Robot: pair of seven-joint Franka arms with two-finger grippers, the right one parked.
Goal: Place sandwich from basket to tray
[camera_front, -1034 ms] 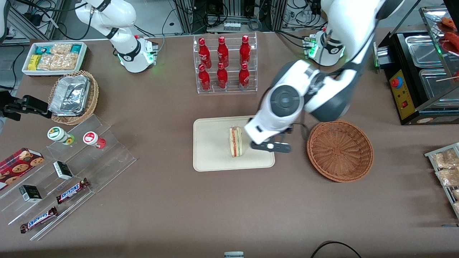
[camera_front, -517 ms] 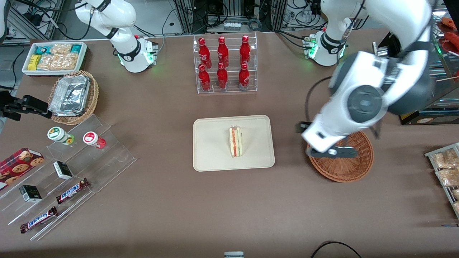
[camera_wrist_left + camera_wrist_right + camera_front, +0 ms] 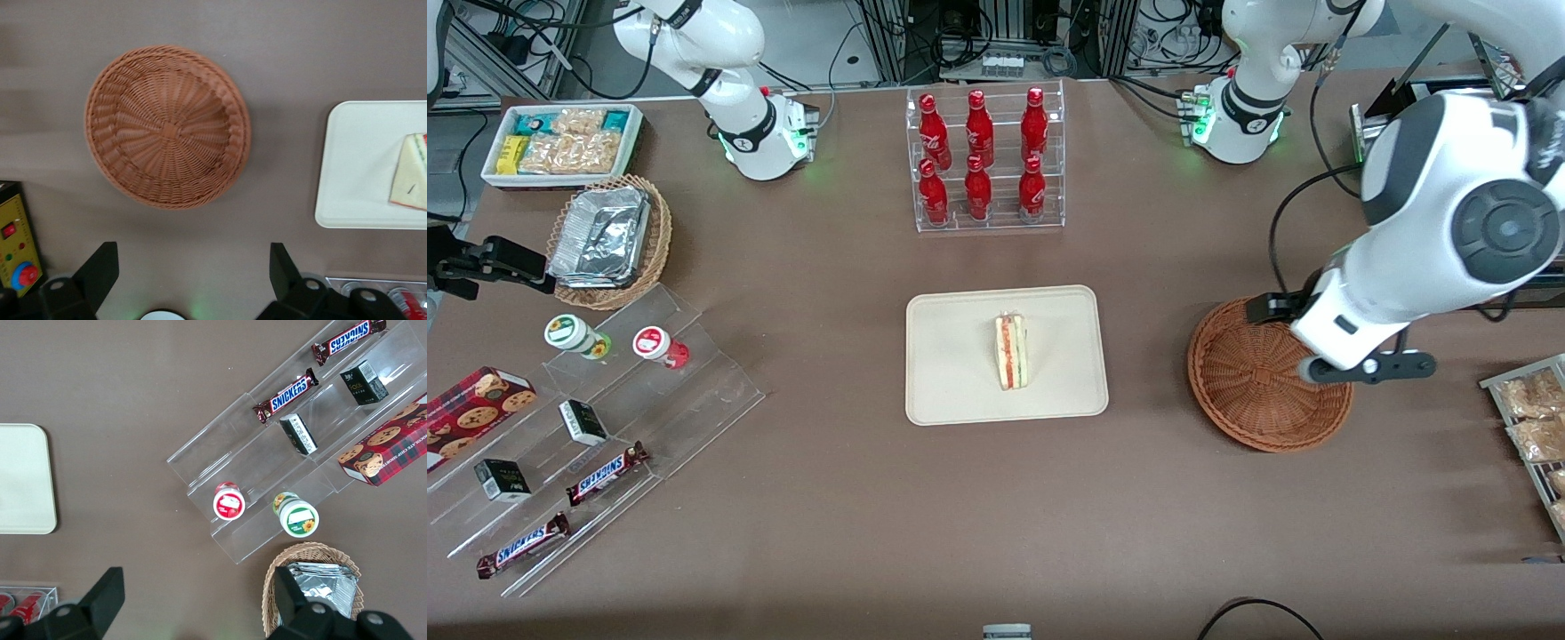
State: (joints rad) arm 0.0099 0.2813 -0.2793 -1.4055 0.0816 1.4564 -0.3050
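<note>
A brown table (image 3: 854, 498) carries a cream tray (image 3: 951, 356). Beside the tray, toward the working arm's end, sits a woven basket (image 3: 1254, 391), with the gripper (image 3: 1368, 367) above its rim.

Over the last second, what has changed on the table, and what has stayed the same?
The gripper moved away from the tray, passed over the basket, and now hangs open and empty above the basket's rim toward the working arm's end. The sandwich stayed on the tray; tray and basket did not move.

"SNICKERS" on two chocolate bars (image 3: 293, 393); the red bottles' (image 3: 978, 133) script looks like Coca-Cola
</note>
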